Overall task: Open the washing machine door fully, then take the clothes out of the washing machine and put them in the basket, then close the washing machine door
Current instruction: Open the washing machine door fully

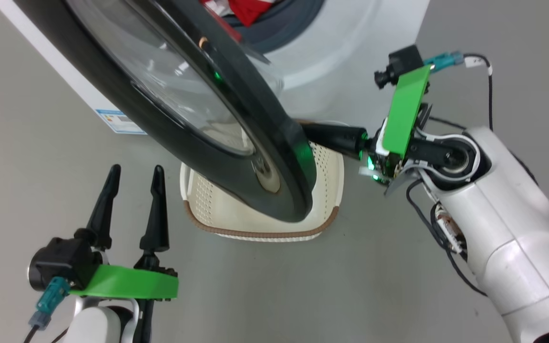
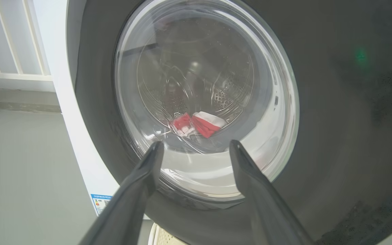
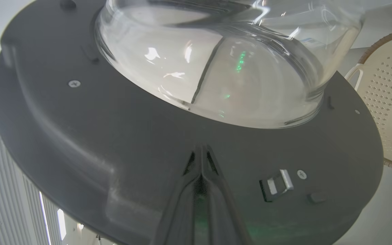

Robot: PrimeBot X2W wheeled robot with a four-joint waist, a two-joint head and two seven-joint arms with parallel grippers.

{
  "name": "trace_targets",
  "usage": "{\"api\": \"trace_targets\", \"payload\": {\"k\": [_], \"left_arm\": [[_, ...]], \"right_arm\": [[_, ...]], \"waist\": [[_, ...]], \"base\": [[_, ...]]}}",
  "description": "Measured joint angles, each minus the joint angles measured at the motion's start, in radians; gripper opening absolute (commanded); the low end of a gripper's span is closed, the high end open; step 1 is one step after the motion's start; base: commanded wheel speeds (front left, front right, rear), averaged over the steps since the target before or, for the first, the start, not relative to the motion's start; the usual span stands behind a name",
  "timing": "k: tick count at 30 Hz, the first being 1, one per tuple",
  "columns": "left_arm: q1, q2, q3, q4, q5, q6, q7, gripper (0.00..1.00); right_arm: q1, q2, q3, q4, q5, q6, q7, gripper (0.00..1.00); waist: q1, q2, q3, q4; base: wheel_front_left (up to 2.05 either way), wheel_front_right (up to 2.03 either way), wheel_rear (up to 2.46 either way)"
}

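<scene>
The washing machine door (image 1: 284, 143) stands part-open over the basket (image 1: 265, 234). The right gripper (image 3: 201, 149), fingers pressed together, lies against its inner face; the left gripper (image 1: 136, 169) hangs spread, near left. Red clothes (image 1: 250, 12) lie inside the washing machine (image 1: 341, 43), far; its blue-topped label (image 1: 121, 121) is unreadable

Glossy white arm shells (image 1: 493, 228), left gripper (image 1: 137, 167) with long black tapered fingers (image 1: 155, 214), green plates (image 1: 405, 112) — black cables (image 1: 490, 95), teal plugs (image 1: 48, 295).

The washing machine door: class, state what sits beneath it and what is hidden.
The basket sits beneath the washing machine door. Its perforated walls and brown rim show; the door covers its middle.
</scene>
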Motion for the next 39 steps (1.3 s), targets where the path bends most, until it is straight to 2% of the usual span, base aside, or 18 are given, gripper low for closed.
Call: {"api": "trace_targets", "payload": {"k": [13,21,39], "left_arm": [[0.042,0.0,-0.013,0.037,-0.012,0.013,0.0,1.0],[0.058,0.001,-0.04,0.071,-0.028,0.022,0.0,1.0],[0.079,0.003,-0.066,0.098,-0.045,0.03,0.0,1.0]], "right_arm": [[0.097,0.006,0.042,-0.01,0.011,0.0,-0.005,0.0],[0.127,0.008,0.131,-0.01,0.048,0.0,-0.023,0.0],[0.146,0.006,0.201,0.007,0.081,0.0,-0.055,0.0]], "waist": [[0.0,0.0,-0.091,0.062],[0.0,0.0,-0.136,0.128],[0.0,0.0,-0.194,0.273]], "base": [[0.0,0.0,0.0],[0.0,0.0,0.0],[0.0,0.0,0.0]]}}
